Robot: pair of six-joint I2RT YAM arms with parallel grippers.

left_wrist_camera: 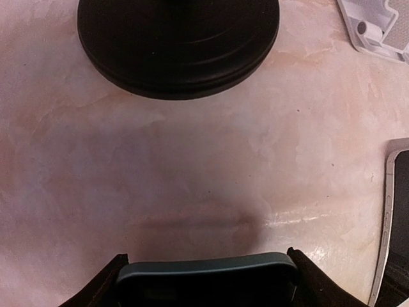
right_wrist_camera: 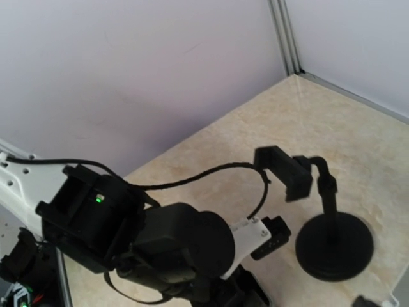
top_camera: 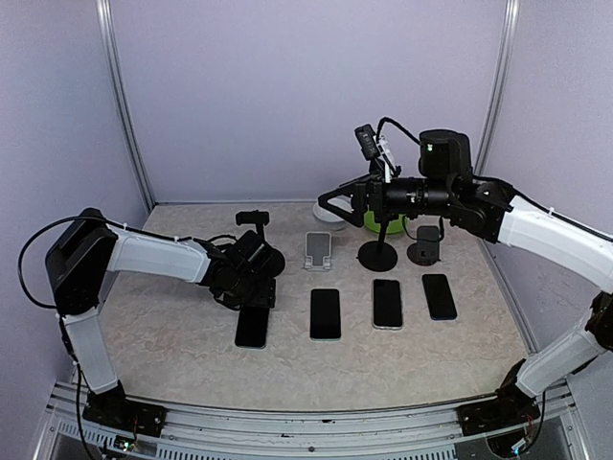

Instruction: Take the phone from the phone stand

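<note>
The phone point(top_camera: 252, 326), a dark slab with a grey-green rim, lies flat on the bench point(top_camera: 163, 335) at lower left of the overhead view, its upper end pinched in the left gripper point(top_camera: 255, 299) jaws, mostly cut off in the wrist view, while the right gripper point(top_camera: 330, 203) jaws stand spread and empty at upper centre.

Top external camera sitting high behind arm bases, looking forward and down over whole table point(top_camera: 163, 335), taking in left arm point(top_camera: 153, 257), right arm point(top_camera: 546, 230) and back walls.

Left wrist camera hanging very low, facing table top and slightly ahead. Own fingers point(left_wrist_camera: 310, 281) and phone point(left_wrist_camera: 208, 275) filling bottom edge, base of black round-base stand point(left_wrist_camera: 179, 45) being cropped at top.

Right wrist camera riding high, looking across and down toward left arm point(right_wrist_camera: 128, 230) and wall corner.

All three sharing that stand point(top_camera: 254, 218) point(right_wrist_camera: 332, 236); top and right wrist also sharing left arm.
</note>
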